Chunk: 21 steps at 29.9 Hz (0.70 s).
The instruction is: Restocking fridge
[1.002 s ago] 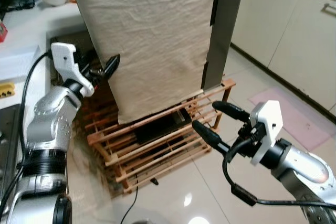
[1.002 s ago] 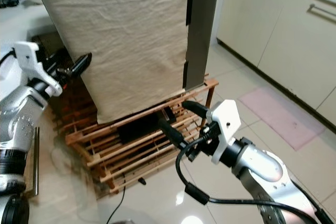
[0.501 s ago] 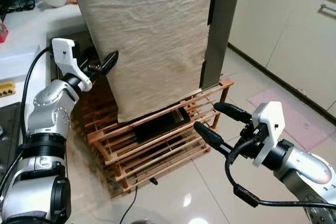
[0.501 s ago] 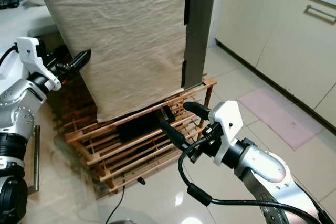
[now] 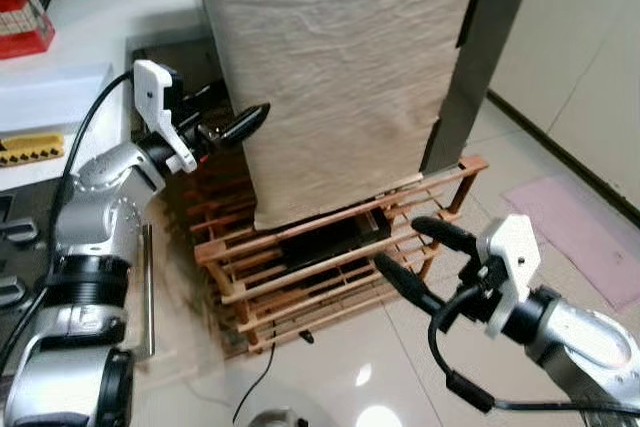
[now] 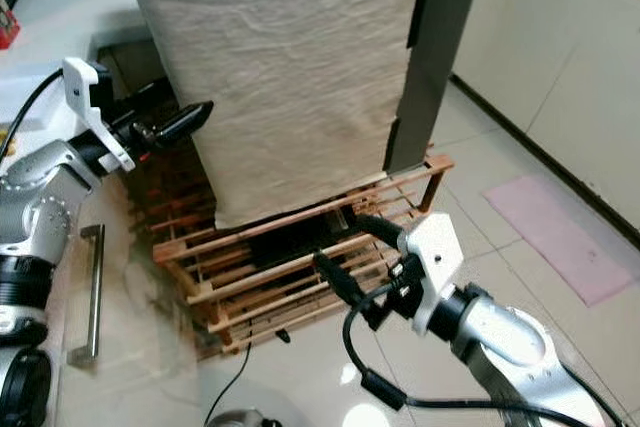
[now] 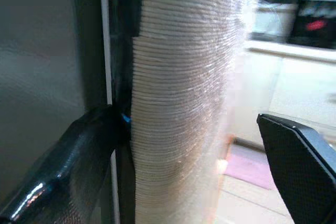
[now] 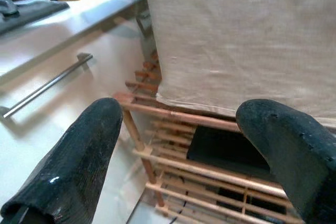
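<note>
Fridge [image 5: 470, 57], one tall dark cabinet, stands on one slatted wooden rack [image 5: 330, 267] on the tiled floor, its front draped in one creased beige cloth [image 5: 340, 67]. Left pincer [image 5: 240, 125] sits at the cloth's left edge, fingers spread to either side of that edge. Right pincer [image 5: 420, 257] hovers released before the rack. White table [image 5: 70, 77] lies beside the fridge; one pink mat [image 5: 580, 237] lies on the floor.

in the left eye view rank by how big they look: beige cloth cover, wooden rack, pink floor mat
1. beige cloth cover
2. wooden rack
3. pink floor mat, though the frame edge cuts it off, so its full size is unsure
</note>
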{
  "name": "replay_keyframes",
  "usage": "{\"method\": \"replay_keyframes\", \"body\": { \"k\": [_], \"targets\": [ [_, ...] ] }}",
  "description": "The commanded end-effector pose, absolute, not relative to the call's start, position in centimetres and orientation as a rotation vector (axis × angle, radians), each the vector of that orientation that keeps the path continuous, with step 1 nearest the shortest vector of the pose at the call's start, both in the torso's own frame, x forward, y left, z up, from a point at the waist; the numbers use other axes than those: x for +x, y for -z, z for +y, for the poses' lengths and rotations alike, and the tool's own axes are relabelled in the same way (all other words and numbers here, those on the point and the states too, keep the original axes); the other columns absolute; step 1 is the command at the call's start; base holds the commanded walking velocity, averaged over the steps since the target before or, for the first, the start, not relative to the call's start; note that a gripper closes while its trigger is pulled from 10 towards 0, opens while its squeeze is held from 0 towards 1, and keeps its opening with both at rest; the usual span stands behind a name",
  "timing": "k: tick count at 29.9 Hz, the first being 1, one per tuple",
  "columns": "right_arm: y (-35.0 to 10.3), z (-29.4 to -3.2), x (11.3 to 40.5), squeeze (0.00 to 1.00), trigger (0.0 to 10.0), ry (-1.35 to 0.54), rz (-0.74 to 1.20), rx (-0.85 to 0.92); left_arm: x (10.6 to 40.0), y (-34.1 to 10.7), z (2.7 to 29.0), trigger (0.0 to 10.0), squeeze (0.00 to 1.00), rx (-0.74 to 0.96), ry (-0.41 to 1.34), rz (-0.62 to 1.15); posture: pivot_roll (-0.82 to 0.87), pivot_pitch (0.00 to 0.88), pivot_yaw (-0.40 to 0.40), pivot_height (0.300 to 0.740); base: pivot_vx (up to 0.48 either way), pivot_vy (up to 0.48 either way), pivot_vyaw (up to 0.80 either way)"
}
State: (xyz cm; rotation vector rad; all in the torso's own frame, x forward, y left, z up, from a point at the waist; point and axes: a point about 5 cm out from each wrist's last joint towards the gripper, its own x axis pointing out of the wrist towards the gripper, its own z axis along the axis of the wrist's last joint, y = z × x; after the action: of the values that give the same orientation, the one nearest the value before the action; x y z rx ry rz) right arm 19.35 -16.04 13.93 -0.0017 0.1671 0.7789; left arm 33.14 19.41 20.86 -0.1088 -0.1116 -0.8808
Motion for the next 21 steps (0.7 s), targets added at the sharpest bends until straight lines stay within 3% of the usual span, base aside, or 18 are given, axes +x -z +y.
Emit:
{"method": "replay_keyframes", "body": {
  "k": [1, 4, 6, 9, 10, 12, 16, 18, 21],
  "targets": [
    [-13.9, -16.7, 19.2, 0.00, 10.0, -0.746, 0.167, -0.030, 31.1, -21.4, 15.2, 10.0, 0.00, -0.153, 1.221, -0.092, -0.02, 0.000, 0.082, 0.740, 0.000, 0.000, 0.00],
    [-12.6, -17.8, 18.0, 0.00, 10.0, -0.701, 0.223, -0.033, 28.3, -22.9, 15.6, 10.0, 0.00, -0.401, 1.415, -0.050, -0.01, 0.000, 0.081, 0.740, 0.000, 0.000, 0.00],
    [-11.7, -18.7, 17.3, 0.00, 10.0, -0.647, 0.262, -0.043, 27.8, -23.7, 16.3, 10.0, 0.00, -0.532, 1.413, -0.101, -0.02, 0.000, 0.081, 0.740, 0.000, 0.000, 0.00],
    [-10.6, -20.2, 16.9, 0.00, 10.0, -0.534, 0.303, -0.076, 28.0, -23.7, 17.3, 10.0, 0.00, -0.607, 1.347, -0.150, -0.01, 0.003, 0.078, 0.740, 0.000, 0.000, 0.00],
    [-9.3, -22.8, 16.2, 0.00, 10.0, -0.347, 0.331, -0.090, 28.6, -23.0, 19.6, 10.0, 0.00, -0.703, 1.200, -0.207, -0.01, 0.005, 0.076, 0.740, 0.000, 0.000, 0.00],
    [-8.6, -24.7, 15.4, 0.00, 10.0, -0.205, 0.347, -0.079, 28.6, -22.3, 21.2, 10.0, 0.00, -0.766, 1.103, -0.230, -0.01, 0.006, 0.074, 0.740, 0.000, 0.000, 0.00],
    [-7.8, -27.2, 14.0, 0.00, 10.0, -0.011, 0.358, -0.067, 28.4, -21.1, 22.8, 10.0, 0.00, -0.783, 0.993, -0.213, -0.01, 0.008, 0.073, 0.740, 0.000, 0.000, 0.00],
    [-7.4, -28.7, 13.1, 0.00, 10.0, 0.123, 0.353, -0.075, 28.9, -19.5, 22.7, 10.0, 0.00, -0.648, 0.832, -0.139, -0.01, 0.008, 0.073, 0.740, 0.000, 0.000, 0.00],
    [-7.1, -28.9, 13.2, 0.00, 10.0, 0.161, 0.347, -0.084, 29.9, -19.0, 20.8, 10.0, 0.00, -0.486, 0.763, -0.068, -0.02, 0.013, 0.076, 0.740, 0.000, 0.000, 0.00]
  ]
}}
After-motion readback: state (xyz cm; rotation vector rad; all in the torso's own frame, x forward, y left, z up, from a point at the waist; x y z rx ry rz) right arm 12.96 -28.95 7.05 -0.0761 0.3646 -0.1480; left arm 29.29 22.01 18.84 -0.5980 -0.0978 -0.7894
